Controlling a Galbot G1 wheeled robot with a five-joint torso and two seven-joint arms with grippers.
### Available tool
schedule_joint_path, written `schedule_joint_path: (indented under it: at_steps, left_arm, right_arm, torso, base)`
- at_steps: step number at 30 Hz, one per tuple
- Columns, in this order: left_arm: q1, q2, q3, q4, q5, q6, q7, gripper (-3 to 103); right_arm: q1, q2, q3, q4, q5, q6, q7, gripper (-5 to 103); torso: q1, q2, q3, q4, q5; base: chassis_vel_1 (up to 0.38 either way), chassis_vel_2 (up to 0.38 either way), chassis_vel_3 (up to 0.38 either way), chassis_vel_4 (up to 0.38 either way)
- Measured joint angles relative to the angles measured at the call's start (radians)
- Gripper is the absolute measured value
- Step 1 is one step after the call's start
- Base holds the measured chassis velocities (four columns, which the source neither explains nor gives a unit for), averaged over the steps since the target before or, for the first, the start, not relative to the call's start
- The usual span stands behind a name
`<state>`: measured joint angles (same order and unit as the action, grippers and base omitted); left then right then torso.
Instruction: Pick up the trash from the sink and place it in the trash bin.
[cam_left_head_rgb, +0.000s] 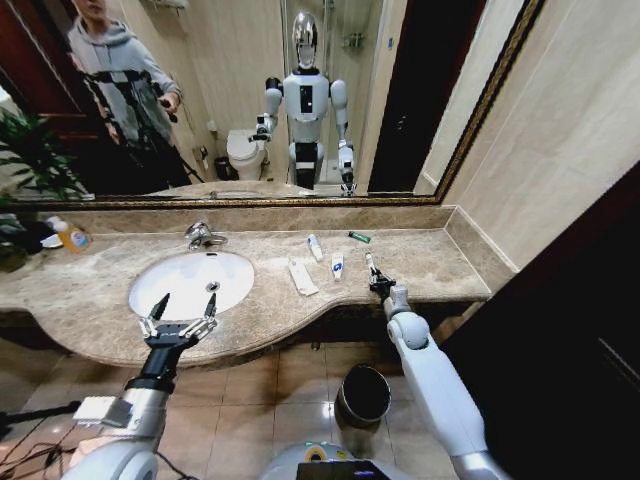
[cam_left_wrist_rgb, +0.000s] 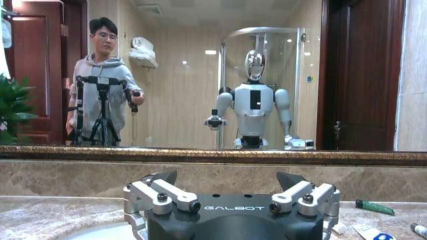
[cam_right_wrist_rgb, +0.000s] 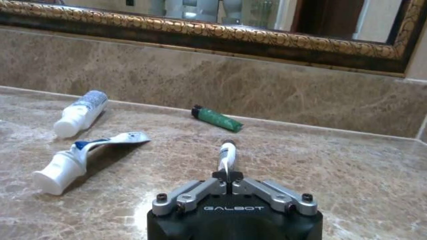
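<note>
From the head camera, you had the left gripper (cam_left_head_rgb: 180, 311) hovering over the front rim of the large white oval sink (cam_left_head_rgb: 170, 290), its fingers spread wide and holding nothing. Your right gripper (cam_left_head_rgb: 376, 281) sat low at the front edge of the beige marble counter (cam_left_head_rgb: 430, 262), right of the sink, pressed together on a small white tube with a dark tip (cam_left_head_rgb: 369, 263). Between basin and gripper lay a flat white oblong packet (cam_left_head_rgb: 302, 277) and 2 more white tubes with blue marks (cam_left_head_rgb: 337, 265), and a thin dark green stick (cam_left_head_rgb: 359, 237) rested near the counter's back edge. The small round dark trash bin with a shiny rim (cam_left_head_rgb: 363, 395) stood on the tiled floor below the counter's front edge.

In the left wrist view, you saw that gripper's fingers (cam_left_wrist_rgb: 155, 192) parted with the backsplash beyond and the green stick (cam_left_wrist_rgb: 373, 206) far off by it.

In the right wrist view, your jaws were pinching the white tube (cam_right_wrist_rgb: 227, 156), which stuck forward toward the green stick (cam_right_wrist_rgb: 217, 118); a squeezed tube (cam_right_wrist_rgb: 79, 157) and a rounder one (cam_right_wrist_rgb: 80, 113) lay apart on the marble.
</note>
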<state>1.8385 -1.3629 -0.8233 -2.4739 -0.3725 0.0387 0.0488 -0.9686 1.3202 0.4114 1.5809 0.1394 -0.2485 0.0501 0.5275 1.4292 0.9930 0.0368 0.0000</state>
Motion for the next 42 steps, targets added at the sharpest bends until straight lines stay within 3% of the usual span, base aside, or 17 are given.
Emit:
schedule_joint_path:
  at_steps: [8,10,11,12,14,18,23,28,35,42]
  left_arm:
    - [0.000,0.000,0.000,0.000,0.000,0.000,0.000,100]
    - [0.000,0.000,0.000,0.000,0.000,0.000,0.000,100]
    - [0.000,0.000,0.000,0.000,0.000,0.000,0.000,100]
    - [0.000,0.000,0.000,0.000,0.000,0.000,0.000,100]
    - [0.000,0.000,0.000,0.000,0.000,0.000,0.000,100]
    - [0.000,0.000,0.000,0.000,0.000,0.000,0.000,100]
    - [0.000,0.000,0.000,0.000,0.000,0.000,0.000,100]
    - [0.000,0.000,0.000,0.000,0.000,0.000,0.000,100]
    - [0.000,0.000,0.000,0.000,0.000,0.000,0.000,100]
    - [0.000,0.000,0.000,0.000,0.000,0.000,0.000,100]
  right_arm:
    - [-0.044,-0.015,0.037,0.075,0.081,0.046,0.023,0]
    - [-0.098,-0.037,0.065,0.139,0.141,0.114,0.023,0]
    - [-0.098,-0.037,0.065,0.139,0.141,0.114,0.023,0]
    - [-0.148,-0.048,0.079,0.182,0.173,0.205,0.026,0]
    - [-0.212,-0.050,0.094,0.239,0.193,0.285,0.032,0]
    - [-0.377,-0.031,0.131,0.370,0.208,0.370,0.045,0]
    - [-0.508,-0.024,0.155,0.466,0.196,0.402,0.052,0]
    - [-0.628,0.025,0.171,0.511,0.163,0.460,0.033,0]
    - [-0.788,0.183,0.143,0.470,0.131,0.594,0.015,0]
    - [-0.816,0.240,0.121,0.386,0.153,0.622,0.027,0]
  torso:
    - [0.000,0.000,0.000,0.0001,0.0001]
    - [0.000,0.000,0.000,0.0000,0.0000]
    - [0.000,0.000,0.000,0.0000,0.0000]
    - [0.000,0.000,0.000,0.0000,0.0000]
    - [0.000,0.000,0.000,0.0000,0.0004]
    - [0.000,0.000,0.000,-0.0003,0.0002]
    - [0.000,0.000,0.000,-0.0001,-0.0001]
    - [0.000,0.000,0.000,-0.0001,-0.0002]
    - [0.000,0.000,0.000,-0.0001,0.0000]
    - [0.000,0.000,0.000,-0.0001,-0.0002]
  base:
    - [0.000,0.000,0.000,0.000]
    - [0.000,0.000,0.000,0.000]
    - [0.000,0.000,0.000,0.000]
    - [0.000,0.000,0.000,0.000]
    - [0.000,0.000,0.000,0.000]
    - [0.000,0.000,0.000,0.000]
    - [0.000,0.000,0.000,0.000]
    - [0.000,0.000,0.000,0.000]
    - [0.000,0.000,0.000,0.000]
    - [0.000,0.000,0.000,0.000]
